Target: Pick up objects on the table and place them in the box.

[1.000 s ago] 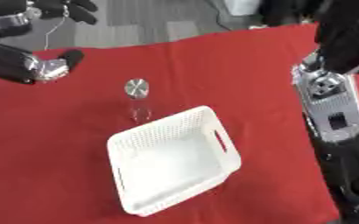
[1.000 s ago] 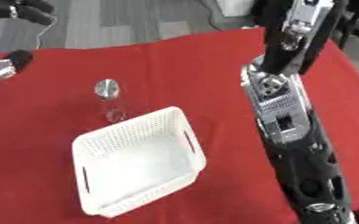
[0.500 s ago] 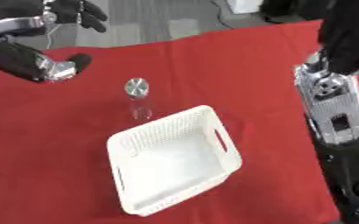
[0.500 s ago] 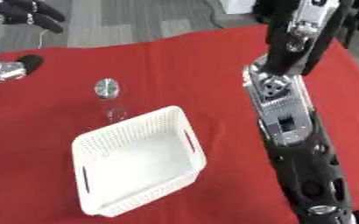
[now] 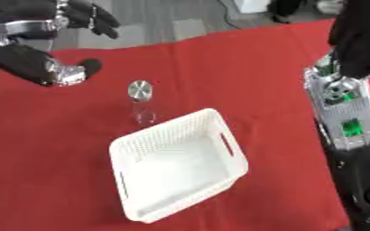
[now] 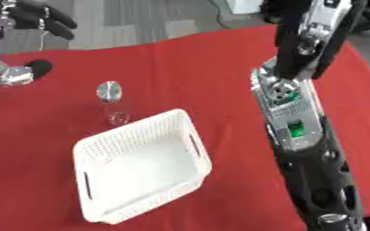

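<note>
Your white perforated box (image 5: 176, 169) sits lower centre on the red counter (image 5: 219, 67). Just above it stands a clear bottle (image 5: 141, 103) with a silver cap, well apart from your left robot hand (image 5: 42, 67) at upper left, fingers spread, holding nothing.

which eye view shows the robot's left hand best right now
The left eye view: the left hand shows more fully at the upper left, fingers spread open above the red cloth. The right eye view cuts it at the left edge, showing only the fingers.
</note>
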Controlling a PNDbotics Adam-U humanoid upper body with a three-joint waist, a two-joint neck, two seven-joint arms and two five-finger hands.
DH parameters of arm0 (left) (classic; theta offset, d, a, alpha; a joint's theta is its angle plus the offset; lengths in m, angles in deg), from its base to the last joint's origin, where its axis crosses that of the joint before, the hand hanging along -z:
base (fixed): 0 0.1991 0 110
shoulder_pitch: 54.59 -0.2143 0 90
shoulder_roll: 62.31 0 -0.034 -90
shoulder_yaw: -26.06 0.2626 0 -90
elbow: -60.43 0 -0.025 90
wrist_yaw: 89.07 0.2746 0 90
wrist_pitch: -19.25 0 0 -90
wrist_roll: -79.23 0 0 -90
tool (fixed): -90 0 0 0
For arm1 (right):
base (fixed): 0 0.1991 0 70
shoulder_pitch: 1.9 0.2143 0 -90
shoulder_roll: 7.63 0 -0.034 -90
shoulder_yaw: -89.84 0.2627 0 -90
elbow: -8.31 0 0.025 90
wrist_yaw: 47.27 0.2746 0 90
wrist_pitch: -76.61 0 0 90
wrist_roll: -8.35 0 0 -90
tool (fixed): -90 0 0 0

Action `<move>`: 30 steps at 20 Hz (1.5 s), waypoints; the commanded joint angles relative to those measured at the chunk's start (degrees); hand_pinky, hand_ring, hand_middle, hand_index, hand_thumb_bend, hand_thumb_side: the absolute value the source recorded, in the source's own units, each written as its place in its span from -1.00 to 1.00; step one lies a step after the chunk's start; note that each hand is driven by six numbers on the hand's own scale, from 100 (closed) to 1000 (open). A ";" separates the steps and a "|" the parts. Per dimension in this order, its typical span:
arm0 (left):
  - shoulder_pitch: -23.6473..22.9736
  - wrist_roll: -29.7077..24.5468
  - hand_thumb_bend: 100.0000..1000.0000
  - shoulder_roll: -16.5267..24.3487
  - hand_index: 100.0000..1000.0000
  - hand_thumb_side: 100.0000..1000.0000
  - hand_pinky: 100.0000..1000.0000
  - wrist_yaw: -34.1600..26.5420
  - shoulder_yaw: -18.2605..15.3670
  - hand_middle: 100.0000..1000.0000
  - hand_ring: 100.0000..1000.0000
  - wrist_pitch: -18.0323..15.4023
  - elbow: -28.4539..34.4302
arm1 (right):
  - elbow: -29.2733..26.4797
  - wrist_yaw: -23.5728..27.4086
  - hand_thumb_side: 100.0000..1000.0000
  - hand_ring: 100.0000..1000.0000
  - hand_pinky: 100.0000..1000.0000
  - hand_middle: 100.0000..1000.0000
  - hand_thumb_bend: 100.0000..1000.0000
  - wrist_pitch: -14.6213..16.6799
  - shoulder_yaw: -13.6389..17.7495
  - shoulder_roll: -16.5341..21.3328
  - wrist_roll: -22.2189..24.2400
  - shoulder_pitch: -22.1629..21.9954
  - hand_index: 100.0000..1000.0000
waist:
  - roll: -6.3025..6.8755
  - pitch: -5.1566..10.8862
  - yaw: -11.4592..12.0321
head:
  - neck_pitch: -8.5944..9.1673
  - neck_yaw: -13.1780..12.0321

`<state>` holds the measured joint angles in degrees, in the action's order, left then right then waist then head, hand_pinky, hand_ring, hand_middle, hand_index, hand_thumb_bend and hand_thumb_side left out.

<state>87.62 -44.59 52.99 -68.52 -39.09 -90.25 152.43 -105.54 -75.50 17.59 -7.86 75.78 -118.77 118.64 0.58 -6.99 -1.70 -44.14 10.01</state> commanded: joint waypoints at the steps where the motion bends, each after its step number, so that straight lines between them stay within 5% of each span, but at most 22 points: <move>1: 1.60 -0.76 -1.00 0.43 0.80 0.70 0.54 -0.92 -0.19 0.79 0.57 0.02 0.39 | -0.74 0.00 1.00 0.10 0.05 0.15 -1.00 2.30 0.00 0.03 -2.00 1.36 0.21 | 0.11 0.66 -0.23 | 0.03 -0.60; 6: 1.31 -2.42 -0.84 0.23 0.80 0.70 0.55 -1.61 0.32 0.80 0.58 -0.42 0.83 | -0.74 0.08 1.00 0.10 0.05 0.15 -1.00 2.37 -0.12 -0.27 -1.92 1.57 0.21 | 0.14 0.62 -0.66 | 0.03 -0.70; 17: 0.91 -6.47 -0.10 -0.37 0.80 0.53 0.56 -0.91 1.01 0.80 0.59 -2.74 0.20 | -0.74 0.64 1.00 0.10 0.05 0.15 -1.00 2.56 -0.67 -1.25 -1.22 2.41 0.21 | 0.33 0.20 -1.96 | 0.03 -1.41; 30: 1.17 -6.65 -0.05 -0.35 0.78 0.28 0.60 2.15 1.28 0.78 0.61 -5.63 0.00 | -0.74 0.94 1.00 0.10 0.05 0.15 -1.00 2.81 -0.92 -2.27 -0.91 3.05 0.21 | 0.62 -0.06 -2.77 | 0.03 -3.03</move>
<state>87.57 -50.19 51.65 -67.11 -37.34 -94.22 152.11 -105.54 -74.76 18.40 -8.86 73.55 -117.96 120.74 1.05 -7.69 -4.49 -44.15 7.55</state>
